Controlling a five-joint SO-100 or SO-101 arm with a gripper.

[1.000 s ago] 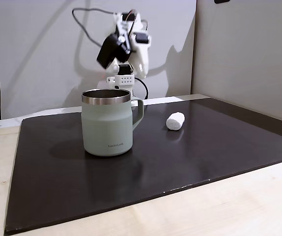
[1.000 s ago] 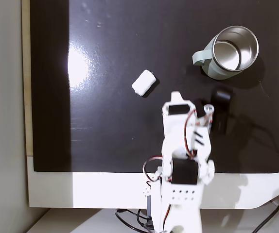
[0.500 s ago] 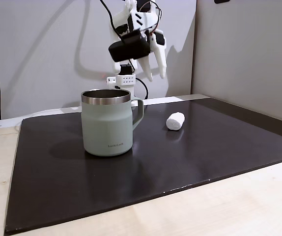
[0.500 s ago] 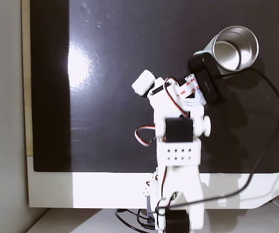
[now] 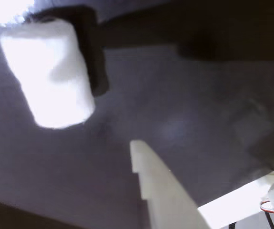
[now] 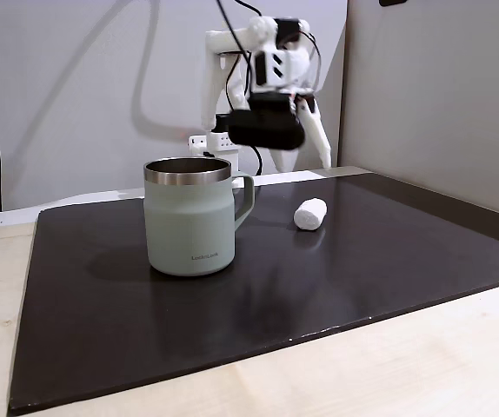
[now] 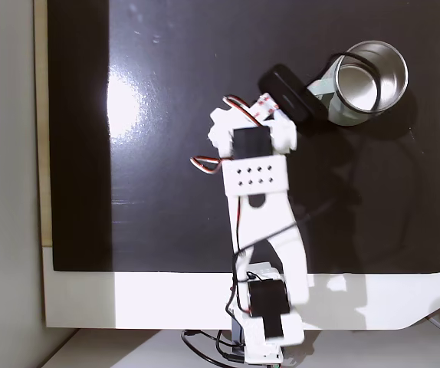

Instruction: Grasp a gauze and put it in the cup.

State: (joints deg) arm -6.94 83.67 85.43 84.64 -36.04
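While my arm (image 6: pixel 271 61) was stretched out over the black mat (image 6: pixel 389 252), my claw (image 6: pixel 315 148) hung in the air above the gauze (image 6: pixel 310 214), not touching it. From the front fixed view the white fingers (image 6: pixel 322 143) pointed down, well clear of the mat, with the black camera block (image 6: pixel 265 130) sitting just to their left. The claw was partly open: the wrist view gave me one white finger (image 5: pixel 163 191) poking up from the bottom edge and no clear look at the other, but the front view showed the two fingers apart.

The gauze lay on its side on the mat, to the right of the cup (image 6: pixel 190 215) in that front view and apart from it. In the wrist view it was a bright, blurry white roll (image 5: pixel 48 74) at upper left, with a dark shadow along its right side, and my finger was below and right of it with bare mat between them.

The cup stood upright on the mat, handle (image 6: pixel 245 195) turned toward the gauze side. From above, its steel rim (image 7: pixel 372 47) showed at the mat's top right corner, and my arm (image 7: pixel 254 176) covered the spot where the gauze lay.
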